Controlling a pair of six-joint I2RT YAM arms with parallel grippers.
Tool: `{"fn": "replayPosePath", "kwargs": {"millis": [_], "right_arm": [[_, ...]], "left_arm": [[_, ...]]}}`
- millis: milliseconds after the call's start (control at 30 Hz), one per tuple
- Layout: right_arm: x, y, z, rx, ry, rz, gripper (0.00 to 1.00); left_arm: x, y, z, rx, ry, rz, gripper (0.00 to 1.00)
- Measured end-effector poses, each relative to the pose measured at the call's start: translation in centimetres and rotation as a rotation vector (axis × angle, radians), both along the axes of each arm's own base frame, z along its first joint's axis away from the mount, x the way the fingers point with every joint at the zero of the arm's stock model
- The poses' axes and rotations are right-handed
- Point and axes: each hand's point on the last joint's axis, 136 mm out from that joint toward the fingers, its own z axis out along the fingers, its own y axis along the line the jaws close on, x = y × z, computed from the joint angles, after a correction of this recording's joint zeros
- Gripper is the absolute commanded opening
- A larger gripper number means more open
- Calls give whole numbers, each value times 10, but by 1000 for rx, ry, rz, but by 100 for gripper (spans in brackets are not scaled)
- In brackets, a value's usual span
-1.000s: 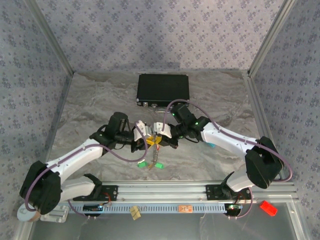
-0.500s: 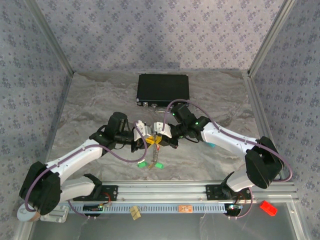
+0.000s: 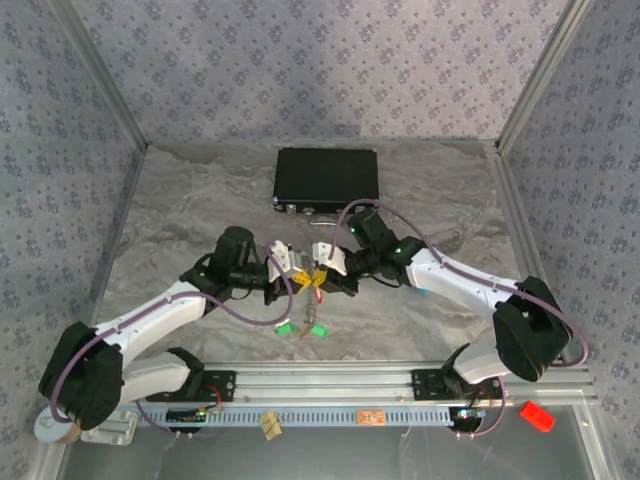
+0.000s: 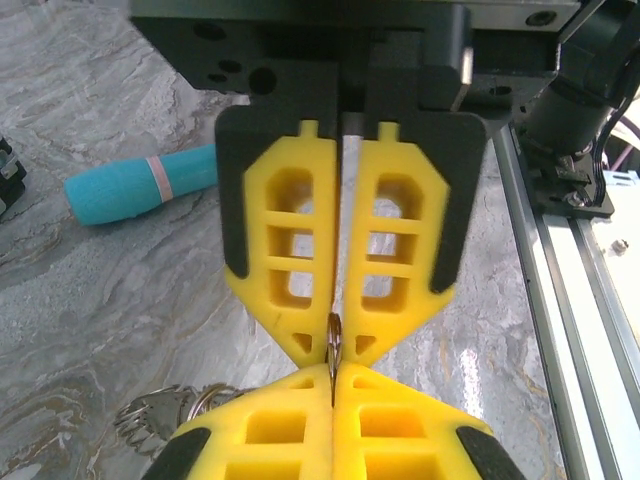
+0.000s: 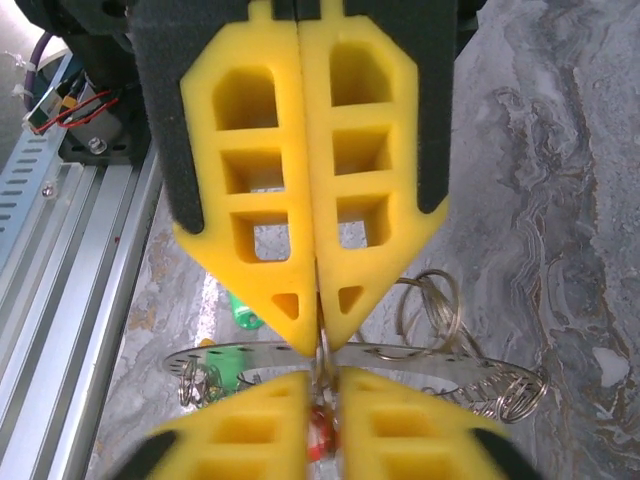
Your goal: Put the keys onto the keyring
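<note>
Grippers tip to tip over grey marbled table (image 3: 180, 210), near its front.
Left gripper (image 4: 333, 358): jaws pressed together, pinching small thin metal ring (image 4: 333, 340) edge-on.
Right gripper (image 5: 320, 335): jaws nearly together, hairline slit; whether clamping anything, cannot tell.
Silvery metal keyring (image 5: 420, 352) lies crosswise just behind right tips.
Red-headed key (image 5: 320, 432) hangs just below right tips.
Green-headed keys (image 3: 285, 328) on table, just nearward of grippers.

Grey marbled worktop (image 3: 180, 220) is carrying a black case (image 3: 327, 178), which is lying flat at far centre. Two green-headed keys (image 3: 285, 328) are lying near the front rail, close together. A teal cylinder (image 4: 140, 185) is lying on its side, right of centre.
</note>
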Motion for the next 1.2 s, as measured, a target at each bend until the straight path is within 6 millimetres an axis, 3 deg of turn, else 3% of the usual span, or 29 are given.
{"fn": "replayPosePath", "kwargs": {"millis": [333, 733, 900, 1067, 1200], "right_arm": [[-1, -13, -5, 25, 21, -58, 29], [6, -11, -6, 26, 8, -85, 31], [7, -4, -6, 25, 11, -73, 25], [9, -2, -3, 31, 9, -74, 10], [9, -2, -3, 30, 9, -74, 5]], "left_arm": [[4, 3, 0, -9, -21, 38, 0], [4, 3, 1, -11, -21, 39, 0], [4, 2, 1, -11, -20, 38, 0], [4, 3, 1, -11, -20, 38, 0], [4, 3, 1, -11, -22, 39, 0]]}}
